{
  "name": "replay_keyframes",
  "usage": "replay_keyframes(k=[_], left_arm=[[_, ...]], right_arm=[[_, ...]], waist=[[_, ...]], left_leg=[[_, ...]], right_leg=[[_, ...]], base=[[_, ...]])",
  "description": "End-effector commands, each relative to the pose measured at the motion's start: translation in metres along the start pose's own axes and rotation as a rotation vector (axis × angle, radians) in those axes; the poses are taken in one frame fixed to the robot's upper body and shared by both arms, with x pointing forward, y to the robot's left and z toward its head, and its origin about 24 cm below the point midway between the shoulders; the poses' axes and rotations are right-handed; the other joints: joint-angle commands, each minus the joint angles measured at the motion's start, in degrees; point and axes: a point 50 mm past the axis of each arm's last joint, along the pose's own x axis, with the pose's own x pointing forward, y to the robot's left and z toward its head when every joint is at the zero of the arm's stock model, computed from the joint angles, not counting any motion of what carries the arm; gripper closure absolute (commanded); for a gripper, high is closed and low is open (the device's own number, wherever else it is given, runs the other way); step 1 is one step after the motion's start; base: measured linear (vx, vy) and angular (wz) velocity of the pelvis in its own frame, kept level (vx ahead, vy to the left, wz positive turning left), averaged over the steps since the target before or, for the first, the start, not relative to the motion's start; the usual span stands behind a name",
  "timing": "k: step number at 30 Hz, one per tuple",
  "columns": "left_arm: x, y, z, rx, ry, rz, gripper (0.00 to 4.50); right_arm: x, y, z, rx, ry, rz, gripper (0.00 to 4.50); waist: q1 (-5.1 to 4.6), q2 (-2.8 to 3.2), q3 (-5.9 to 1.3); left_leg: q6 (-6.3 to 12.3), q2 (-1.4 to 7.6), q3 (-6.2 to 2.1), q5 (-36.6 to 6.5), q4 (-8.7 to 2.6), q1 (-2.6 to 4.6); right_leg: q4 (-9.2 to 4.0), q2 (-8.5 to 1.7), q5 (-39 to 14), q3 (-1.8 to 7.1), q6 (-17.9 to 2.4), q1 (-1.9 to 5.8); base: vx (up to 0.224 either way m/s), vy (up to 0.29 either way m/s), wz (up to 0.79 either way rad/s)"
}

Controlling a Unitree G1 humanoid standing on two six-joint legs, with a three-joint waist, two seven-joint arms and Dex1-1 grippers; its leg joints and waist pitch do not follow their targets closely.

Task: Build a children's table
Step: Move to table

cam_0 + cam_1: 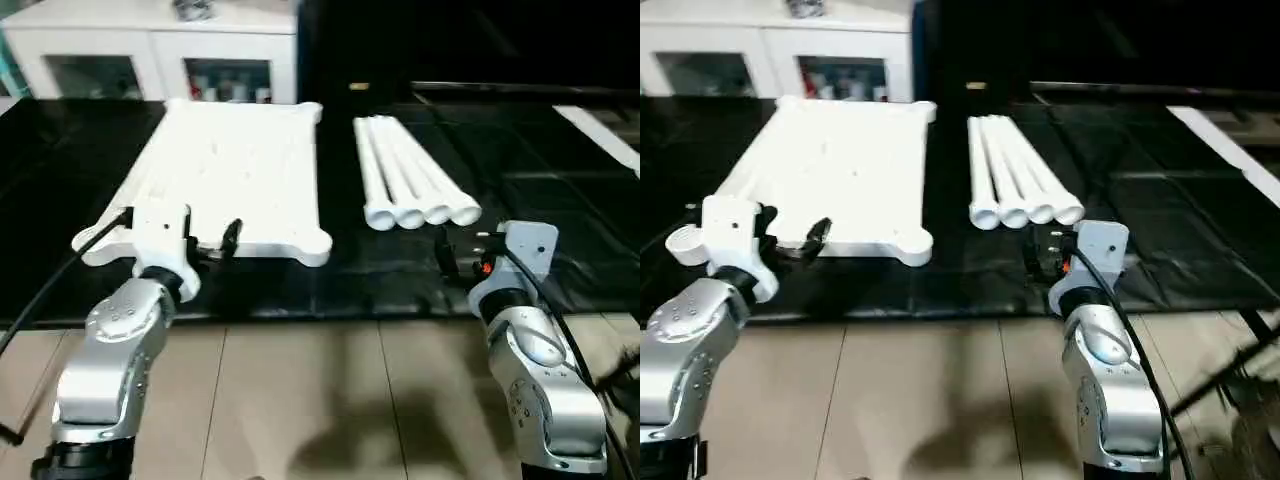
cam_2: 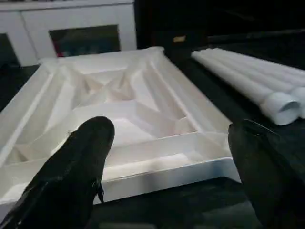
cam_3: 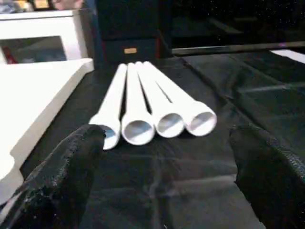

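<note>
Both grippers gape wide, holding nothing. Ahead of the left gripper (image 1: 210,243) lies the white ribbed plastic tabletop (image 1: 235,170); ahead of the right gripper (image 3: 164,157), four white tapered round legs (image 3: 143,112). A careless nudge could send those legs rolling apart.

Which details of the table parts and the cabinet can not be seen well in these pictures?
- Tabletop: lies ribbed side up; its other face is hidden against the black mat.
- Tabletop near edge, left eye view: partly covered by the left gripper.
- Four legs: far ends too small to read.
- Cabinet: cut off by the top edge; contents blurred.
</note>
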Motion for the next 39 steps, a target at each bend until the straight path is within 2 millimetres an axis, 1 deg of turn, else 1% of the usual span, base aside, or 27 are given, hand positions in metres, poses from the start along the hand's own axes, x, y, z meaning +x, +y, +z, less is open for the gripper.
replay_keyframes(k=[1, 2, 3, 4, 5, 6, 7, 9, 10, 11, 12, 13, 14, 15, 17, 18, 21, 26, 28, 29, 30, 34, 35, 36, 37, 38, 39], left_arm=[[0.002, 0.001, 0.001, 0.008, -0.004, 0.009, 0.17], [0.003, 0.0, 0.001, 0.006, -0.006, 0.009, 0.17], [0.003, 0.0, 0.002, 0.004, -0.008, 0.008, 0.17], [0.004, -0.001, 0.002, 0.002, -0.011, 0.009, 0.17], [0.004, -0.001, 0.002, 0.002, -0.011, 0.009, 0.17], [0.005, -0.001, 0.002, -0.004, -0.016, 0.016, 0.17], [0.005, 0.0, 0.002, -0.008, -0.017, 0.016, 0.17], [0.005, 0.0, 0.002, -0.01, -0.017, 0.016, 0.17], [0.006, -0.001, 0.002, -0.014, -0.017, 0.014, 0.17], [0.006, 0.0, 0.003, -0.01, -0.022, 0.015, 0.17], [0.007, -0.001, 0.003, -0.008, -0.031, 0.015, 0.17], [0.007, -0.001, 0.003, -0.018, -0.029, 0.017, 0.17], [0.007, -0.001, 0.003, -0.029, -0.03, 0.017, 0.17], [0.008, -0.001, 0.003, -0.037, -0.029, 0.017, 0.17], [0.008, -0.002, 0.002, -0.037, -0.023, 0.017, 0.17], [0.008, -0.002, 0.001, -0.043, -0.022, 0.018, 0.17], [0.008, -0.001, 0.002, -0.055, -0.029, 0.026, 0.17], [0.008, 0.0, 0.005, -0.078, -0.043, 0.031, 0.17], [0.008, 0.001, 0.005, -0.076, -0.042, 0.031, 0.17], [0.008, 0.001, 0.005, -0.076, -0.042, 0.031, 0.17], [0.008, 0.001, 0.005, -0.063, -0.037, 0.029, 0.17], [0.009, 0.002, 0.01, -0.047, -0.044, 0.025, 0.17], [0.009, 0.002, 0.011, -0.046, -0.045, 0.025, 0.17], [0.009, 0.003, 0.011, -0.045, -0.047, 0.026, 0.17], [0.009, 0.004, 0.011, -0.043, -0.047, 0.027, 0.17], [0.009, 0.005, 0.011, -0.038, -0.046, 0.031, 0.17], [0.009, 0.006, 0.011, -0.036, -0.045, 0.035, 0.17]], right_arm=[[-0.001, 0.0, -0.004, 0.021, 0.022, -0.002, 0.0], [0.0, -0.001, -0.005, 0.025, 0.029, -0.005, 0.0], [0.0, -0.001, -0.005, 0.028, 0.034, -0.008, 0.0], [0.001, -0.002, -0.005, 0.03, 0.038, -0.011, 0.0], [0.001, -0.002, -0.005, 0.03, 0.038, -0.011, 0.0], [0.002, -0.003, -0.005, 0.035, 0.042, -0.021, 0.0], [0.002, -0.003, -0.005, 0.031, 0.041, -0.024, 0.0], [0.002, -0.003, -0.004, 0.029, 0.04, -0.025, 0.0], [0.003, -0.004, -0.004, 0.025, 0.038, -0.032, 0.0], [0.003, -0.004, -0.003, 0.02, 0.035, -0.033, 0.0], [0.003, -0.004, -0.003, 0.006, 0.032, -0.032, 0.0], [0.003, -0.004, -0.002, -0.011, 0.032, -0.025, 0.0], [0.003, -0.003, -0.002, -0.023, 0.029, -0.017, 0.0], [0.003, -0.002, -0.001, -0.029, 0.027, -0.011, 0.0], [0.004, 0.001, 0.001, -0.034, 0.014, 0.002, 0.0], [0.004, 0.002, 0.003, -0.023, 0.01, 0.012, 0.0], [0.006, 0.002, 0.003, -0.027, 0.01, 0.013, 0.0], [0.006, 0.001, 0.004, -0.052, 0.014, 0.024, 0.0], [0.007, 0.002, 0.008, -0.075, -0.002, 0.033, 0.0], [0.007, 0.002, 0.008, -0.078, -0.003, 0.033, 0.0], [0.008, 0.003, 0.012, -0.115, -0.021, 0.034, 0.0], [0.01, 0.008, 0.011, -0.076, -0.012, 0.065, 0.0], [0.01, 0.009, 0.011, -0.067, -0.011, 0.07, 0.0], [0.009, 0.011, 0.011, -0.049, -0.013, 0.083, 0.0], [0.009, 0.013, 0.011, -0.046, -0.015, 0.1, 0.0], [0.009, 0.017, 0.013, -0.053, -0.022, 0.132, 0.0], [0.009, 0.02, 0.013, -0.068, -0.023, 0.154, 0.0]], waist=[[-0.66, -0.48, -2.24], [-0.83, 0.4, -1.13], [-1.86, 1.1, -0.77], [-4.81, 3.12, -0.73], [-4.65, 3.8, -0.77], [-5.38, 3.96, -1.89], [-6.36, 3.16, -2.16], [-4.7, 0.4, -3.33], [-2.1, -0.84, -3.34], [-3.48, -0.4, -3.94], [-2.4, -1.49, -1.91], [-2.06, -1.35, -2.12], [-2.71, 0.84, -2.24], [-4.81, 2.38, -2.44], [-5.01, 3.56, -2.5], [-5.0, 3.14, -2.17], [-3.46, 2.13, -2.03], [-1.32, 0.53, -2.93], [-0.78, 0.49, -3.1], [0.63, -0.26, -2.68], [0.27, 0.86, -3.6], [0.16, 1.46, -2.61], [-0.94, 2.57, -3.07], [-1.85, 2.31, -2.68], [-2.0, 2.05, -2.65], [-1.9, 1.59, -2.92], [-0.51, 0.81, -3.56]], left_leg=[[-2.52, 5.81, -10.15, -9.1, 5.21, -1.18], [-6.09, 5.2, -10.71, -14.8, 1.18, 0.33], [-6.88, 4.87, -10.41, -27.0, -2.74, 2.35], [-11.69, 3.01, -10.47, -49.6, -12.6, 1.12], [-12.39, 2.42, -9.87, -49.0, -14.9, 0.7], [-7.58, 3.22, -10.83, -35.2, -11.11, 6.29], [-4.73, 3.67, -12.1, -27.3, -10.53, 7.32], [-5.46, 3.39, -12.42, -18.9, -11.06, 5.08], [-9.43, 5.02, -12.03, -16.3, 3.92, -0.28], [-10.35, 4.0, -13.58, -12.4, 7.73, -1.33], [-15.48, 1.38, -9.93, -4.3, 4.02, -0.5], [-13.47, 1.98, -8.76, -3.9, 0.88, 1.55], [-8.91, 3.42, -8.26, -7.2, -4.59, 2.02], [-7.22, 7.57, -10.3, -21.5, -8.19, 3.44], [-9.6, 8.27, -11.29, -27.1, -9.45, 3.18], [-11.86, 7.39, -10.24, -28.7, -9.4, 3.0], [-12.8, 6.06, -7.94, -28.3, -8.73, 2.84], [-9.26, 5.93, -5.43, -13.9, -8.24, 2.69], [-8.59, 5.87, -4.79, -16.1, -8.58, 2.57], [-4.71, 4.13, -6.47, -15.7, -9.17, -0.96], [3.32, 3.12, -7.21, -11.3, -8.11, -0.31], [6.49, 2.66, -6.99, -11.5, -7.77, 0.02], [3.53, 5.27, -6.27, -13.1, -8.28, 5.11], [3.15, 8.08, -8.14, -16.6, -9.79, 8.49], [4.83, 8.32, -8.36, -14.8, -9.83, 9.05], [10.64, 7.55, -8.21, -6.3, -8.94, 8.89], [14.55, 4.78, -5.92, 3.9, -6.79, 6.47]], right_leg=[[-9.23, -14.68, -39.7, 6.51, -8.0, 2.0], [-8.56, -9.05, -47.7, 0.49, -8.1, 1.23], [-6.24, -3.53, -46.1, -2.56, -8.0, -0.31], [3.45, 6.51, -27.8, -7.28, -6.6, 1.1], [10.36, 8.65, -7.6, -7.86, -7.6, 2.19], [8.06, 7.34, -3.2, -6.89, -7.6, -1.35], [6.5, 6.38, -2.0, -6.1, -7.2, -1.14], [1.85, 1.26, -3.9, -2.03, -5.3, 2.52], [-6.06, -16.3, -9.6, 7.21, -11.8, 5.37], [-5.4, -15.95, -9.3, 8.1, -12.1, 5.3], [-4.78, -3.88, -21.5, -4.74, -12.1, 3.75], [-4.57, -1.45, -26.2, -6.14, -15.5, 3.27], [-2.93, 1.81, -30.3, -7.9, -18.2, 4.49], [0.3, 6.48, -20.0, -5.91, -15.4, 1.63], [1.64, 6.09, -10.1, -4.83, -15.3, 2.68], [0.72, 5.61, -5.5, -3.9, -15.0, 2.33], [-1.19, 4.33, -13.7, -2.62, -13.2, 1.61], [-1.04, 4.21, -10.5, -1.06, -13.7, 1.71], [-1.07, 4.43, -13.1, -0.95, -13.6, 2.35], [-1.44, 3.24, -14.4, -3.3, -12.3, 4.72], [-2.54, 2.36, -12.5, -5.05, -12.3, 6.0], [-5.15, 2.45, -25.3, -7.72, -15.1, 8.46], [-4.17, 4.31, -23.9, -6.42, -16.3, 5.4], [-0.67, 6.49, -14.3, -5.81, -18.9, 3.04], [0.24, 6.62, -10.4, -5.5, -19.1, 2.69], [1.18, 6.4, -3.6, -4.81, -18.4, 2.96], [0.19, 5.56, 4.1, -3.42, -17.1, 6.02]], base=[[-0.031, 0.139, -0.35], [-0.032, 0.202, -0.33], [-0.094, 0.222, -0.07], [-0.094, 0.222, -0.07], [-0.119, 0.171, -0.05], [-0.032, 0.101, -0.11], [-0.032, 0.101, -0.11], [-0.043, 0.108, -0.32], [-0.068, 0.125, -0.28], [-0.038, 0.13, -0.46], [-0.024, 0.146, -0.58], [-0.024, 0.146, -0.58], [-0.026, 0.188, -0.12], [-0.051, 0.151, 0.07], [-0.054, 0.136, 0.06], [-0.031, 0.108, 0.05], [-0.01, 0.036, 0.02], [0.006, -0.01, 0.01], [0.043, -0.053, -0.05], [0.0, 0.0, 0.0], [0.056, -0.047, 0.48], [0.093, -0.042, 0.55], [0.162, -0.067, 0.47], [0.188, -0.066, 0.2], [0.188, -0.066, 0.2], [0.17, -0.016, 0.03], [0.164, 0.018, 0.02]])
